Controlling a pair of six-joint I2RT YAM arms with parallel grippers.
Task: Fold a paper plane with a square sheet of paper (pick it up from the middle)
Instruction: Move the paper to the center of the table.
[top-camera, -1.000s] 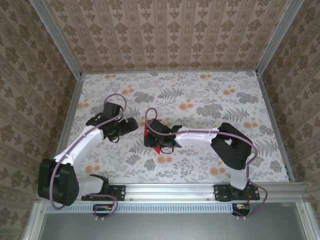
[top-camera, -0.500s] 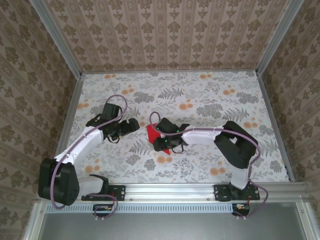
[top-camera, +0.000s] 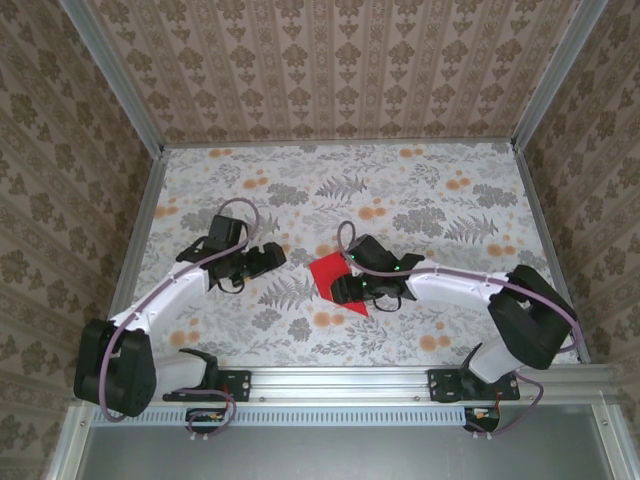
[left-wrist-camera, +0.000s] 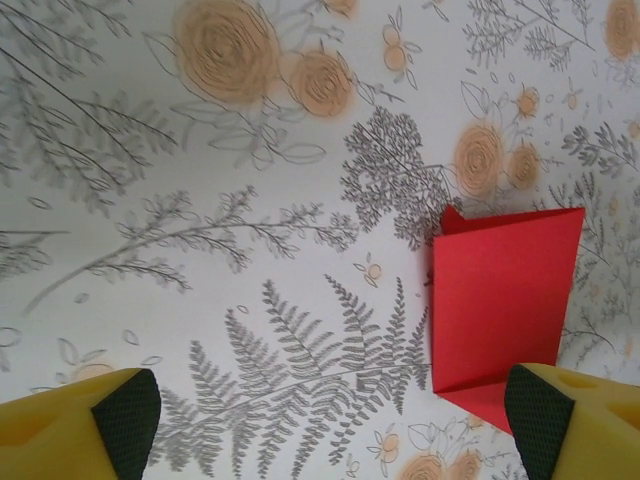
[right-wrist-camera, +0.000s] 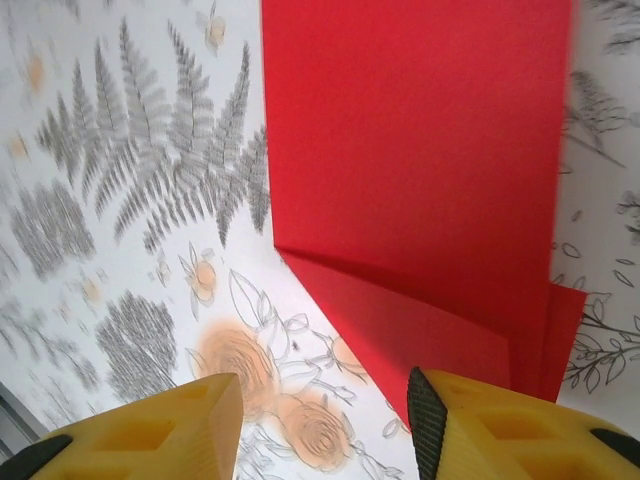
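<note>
The square sheet of paper (top-camera: 328, 271) is bright red and lies folded on the floral table, mid-table. It forms a rectangle with a lower flap, not a dart-shaped paper plane. My right gripper (top-camera: 345, 291) hovers over its near edge. In the right wrist view the paper (right-wrist-camera: 420, 150) fills the upper frame. Its flap reaches the right finger (right-wrist-camera: 480, 430), and bare table shows between the open jaws of my right gripper (right-wrist-camera: 320, 430). My left gripper (top-camera: 270, 257) stands just left of the sheet, wide open. From its wrist camera the paper (left-wrist-camera: 505, 300) lies by its right fingertip (left-wrist-camera: 535, 425).
The floral tablecloth (top-camera: 420, 200) spreads to patterned walls with metal rails at the back and sides. The aluminium base rail (top-camera: 340, 378) runs along the near edge. The right arm's elbow (top-camera: 530, 310) sits at the near right.
The right arm has swung right and drawn back, and its jaws have widened. The red paper, bunched under that gripper before, now lies flatter on the table. The left gripper crept slightly right.
</note>
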